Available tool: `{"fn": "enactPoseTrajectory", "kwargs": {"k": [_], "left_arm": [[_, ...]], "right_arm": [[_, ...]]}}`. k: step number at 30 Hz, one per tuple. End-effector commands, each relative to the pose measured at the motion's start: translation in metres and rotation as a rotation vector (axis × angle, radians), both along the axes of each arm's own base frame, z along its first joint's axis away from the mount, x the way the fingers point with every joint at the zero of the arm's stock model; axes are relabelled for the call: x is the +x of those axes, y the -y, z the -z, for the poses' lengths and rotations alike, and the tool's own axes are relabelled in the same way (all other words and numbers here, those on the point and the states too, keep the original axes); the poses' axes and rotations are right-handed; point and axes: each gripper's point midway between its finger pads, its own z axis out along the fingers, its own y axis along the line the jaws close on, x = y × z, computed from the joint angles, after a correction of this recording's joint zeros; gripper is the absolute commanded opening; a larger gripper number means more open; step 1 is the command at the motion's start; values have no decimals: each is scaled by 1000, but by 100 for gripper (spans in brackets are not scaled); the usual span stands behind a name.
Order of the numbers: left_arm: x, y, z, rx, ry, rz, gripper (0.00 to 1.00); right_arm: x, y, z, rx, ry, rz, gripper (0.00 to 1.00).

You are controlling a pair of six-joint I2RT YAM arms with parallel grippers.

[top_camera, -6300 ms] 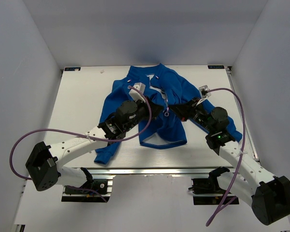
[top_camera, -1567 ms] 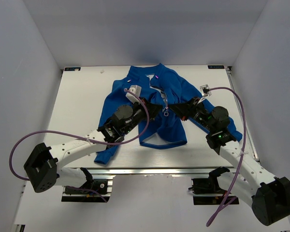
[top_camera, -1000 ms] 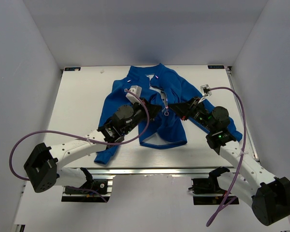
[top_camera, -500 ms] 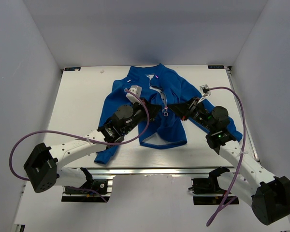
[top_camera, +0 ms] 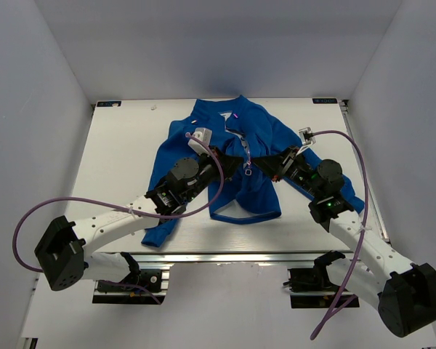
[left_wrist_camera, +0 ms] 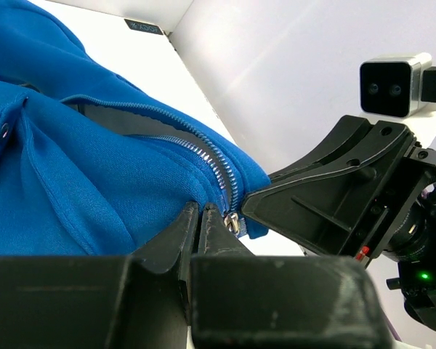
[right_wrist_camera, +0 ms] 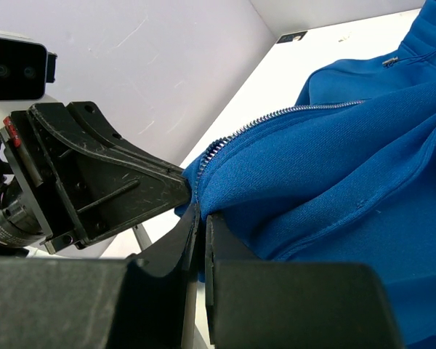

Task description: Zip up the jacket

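jacket [left_wrist_camera: 94,182] cropped in wrist views, zipper pull [top_camera: 245,172] tiny

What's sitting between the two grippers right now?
Only a short ridge of the jacket, carrying the zipper slider, separates the left gripper from the right gripper. Both pinch its fabric. The left wrist view shows this best.

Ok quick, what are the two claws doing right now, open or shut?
Left gripper: shut, pinching the bright blue fleece jacket beside its zipper.
Right gripper: shut on the jacket's front edge.
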Motion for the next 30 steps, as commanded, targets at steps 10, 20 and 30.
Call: {"fn": "enactPoseTrajectory", "kwargs": {"k": [10, 20, 30], "left_arm": [[-6, -1, -27, -65, 34, 24, 0], [-12, 0, -29, -74, 44, 56, 0], [-16, 2, -24, -64, 32, 79, 0]], "right_arm": [[-7, 0, -49, 88, 136, -11, 0], [-2, -1, -51, 112, 131, -2, 0], [-2, 0, -56, 115, 152, -3, 0]]}}
